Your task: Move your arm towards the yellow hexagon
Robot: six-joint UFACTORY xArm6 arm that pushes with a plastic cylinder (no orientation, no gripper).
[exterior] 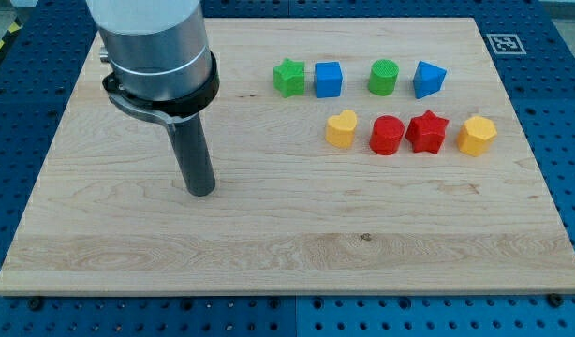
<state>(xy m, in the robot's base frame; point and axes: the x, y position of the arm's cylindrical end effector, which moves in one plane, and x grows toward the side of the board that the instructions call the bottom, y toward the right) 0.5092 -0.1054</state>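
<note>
Yellow hexagon (pixel 477 136) sits at the view's right end of the lower row of blocks, near the right edge of the wooden board (pixel 269 243). It is squat and nearly as wide as it is deep, so no long axis can be made out; 1 corner points toward the view's right. Just beside it on the left stands the red star (pixel 426 131), then the red cylinder (pixel 387 135) and the yellow heart (pixel 341 129). Above runs a second row of 4: green star (pixel 289 78), blue cube (pixel 328 80), green cylinder (pixel 384 78) and blue triangular block (pixel 429 80). My tip (pixel 202 190) rests on the board well apart from all 8 blocks, toward the view's left, touching none; being a plain rod, it has nothing to open or close. Between it and the hexagon lie the other 3 blocks of the lower row.
</note>
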